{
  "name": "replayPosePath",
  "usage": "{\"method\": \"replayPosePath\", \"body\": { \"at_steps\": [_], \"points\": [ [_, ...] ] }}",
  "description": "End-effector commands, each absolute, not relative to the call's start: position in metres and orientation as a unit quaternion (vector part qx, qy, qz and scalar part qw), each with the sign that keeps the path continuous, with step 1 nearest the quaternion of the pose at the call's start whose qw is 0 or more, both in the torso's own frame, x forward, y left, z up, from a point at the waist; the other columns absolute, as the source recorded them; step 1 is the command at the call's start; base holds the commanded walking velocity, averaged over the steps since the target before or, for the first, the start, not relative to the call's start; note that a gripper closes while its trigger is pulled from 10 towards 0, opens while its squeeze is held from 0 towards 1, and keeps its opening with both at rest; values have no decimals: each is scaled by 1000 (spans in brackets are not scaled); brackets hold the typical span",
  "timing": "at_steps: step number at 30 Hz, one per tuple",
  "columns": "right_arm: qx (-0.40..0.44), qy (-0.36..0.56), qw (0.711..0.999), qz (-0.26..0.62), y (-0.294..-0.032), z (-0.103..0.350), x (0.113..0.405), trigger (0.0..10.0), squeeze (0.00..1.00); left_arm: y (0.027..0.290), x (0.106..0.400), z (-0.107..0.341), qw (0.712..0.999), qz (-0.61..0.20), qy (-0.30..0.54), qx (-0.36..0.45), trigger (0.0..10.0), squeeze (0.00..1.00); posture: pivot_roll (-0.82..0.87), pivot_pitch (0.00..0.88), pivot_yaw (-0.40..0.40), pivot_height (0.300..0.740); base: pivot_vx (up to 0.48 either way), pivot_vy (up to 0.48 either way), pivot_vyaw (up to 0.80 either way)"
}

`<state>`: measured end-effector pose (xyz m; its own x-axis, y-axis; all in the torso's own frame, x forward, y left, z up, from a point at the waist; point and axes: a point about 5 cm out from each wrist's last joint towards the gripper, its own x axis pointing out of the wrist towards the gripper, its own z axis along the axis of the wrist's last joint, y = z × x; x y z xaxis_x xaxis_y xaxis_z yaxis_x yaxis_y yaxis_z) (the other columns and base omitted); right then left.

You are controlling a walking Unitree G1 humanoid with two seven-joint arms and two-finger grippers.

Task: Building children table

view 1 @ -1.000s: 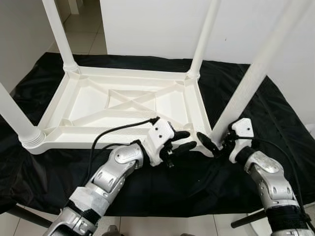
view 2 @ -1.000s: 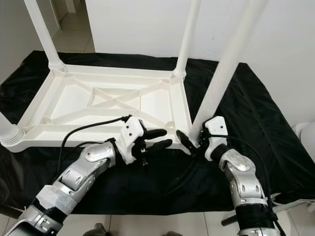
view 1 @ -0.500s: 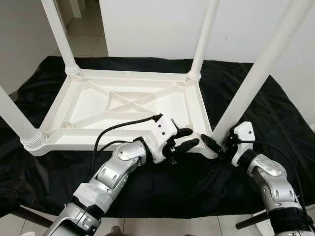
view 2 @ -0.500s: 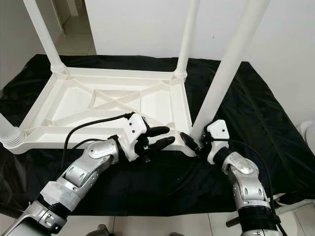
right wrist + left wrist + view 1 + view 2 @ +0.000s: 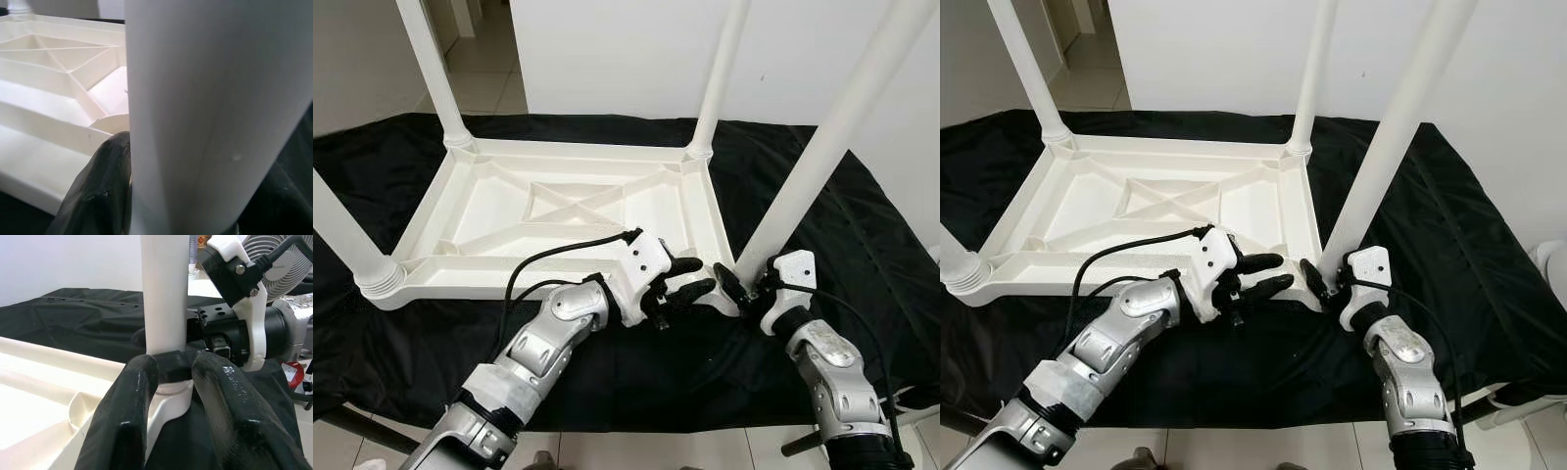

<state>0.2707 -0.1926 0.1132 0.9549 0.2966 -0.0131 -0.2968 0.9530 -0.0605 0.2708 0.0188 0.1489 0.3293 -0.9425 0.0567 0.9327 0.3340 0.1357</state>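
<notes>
A white plastic children's table (image 5: 509,284) lies upside down on a black cloth (image 5: 862,225), with its legs pointing up. The near right leg (image 5: 822,147) stands in the table's near right corner socket. My right gripper (image 5: 736,284) is shut around the base of that leg; in the right wrist view one finger (image 5: 98,191) presses against the leg (image 5: 205,107). From the left my left gripper (image 5: 700,276) reaches to the same corner, open. In its wrist view the fingers (image 5: 122,416) frame the leg's base (image 5: 165,293) without closing on it.
Three more white legs stand up: far left (image 5: 435,69), far right (image 5: 720,78), near left (image 5: 347,240). A white wall is close behind. Tiled floor shows at the back left (image 5: 480,69). A fan (image 5: 274,254) stands beyond the cloth in the left wrist view.
My left gripper has moved right, closer to the near right corner and the leg's base. My right forearm has shifted slightly nearer while the gripper stays on the leg.
</notes>
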Motion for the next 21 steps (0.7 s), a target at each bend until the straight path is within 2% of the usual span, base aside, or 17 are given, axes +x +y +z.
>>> {"method": "replayPosePath", "body": {
  "at_steps": [1,2,5,9,16,21],
  "points": [
    [17,23,997,69,-197,104,267,10000,0,18,265,147,781,-620,-60,50,10000,0,-22,0,-21,740,0,0,0],
    [17,23,997,69,-197,104,267,10000,0,18,265,147,781,-620,-60,50,10000,0,-22,0,-21,740,0,0,0],
    [56,36,998,-8,-180,98,263,10000,0,21,264,146,787,-612,-60,50,10000,0,-4,0,-38,740,0,0,0],
    [61,41,997,-15,-172,95,261,10000,0,22,264,146,789,-610,-60,49,10000,0,2,0,-44,740,0,0,0],
    [76,39,992,-89,-152,95,255,10000,0,25,261,145,795,-601,-60,49,10000,0,22,0,-67,740,0,0,0],
    [70,29,993,-93,-146,101,254,10000,0,26,261,144,797,-599,-60,49,10000,0,22,0,-67,740,0,0,0]
  ]
}}
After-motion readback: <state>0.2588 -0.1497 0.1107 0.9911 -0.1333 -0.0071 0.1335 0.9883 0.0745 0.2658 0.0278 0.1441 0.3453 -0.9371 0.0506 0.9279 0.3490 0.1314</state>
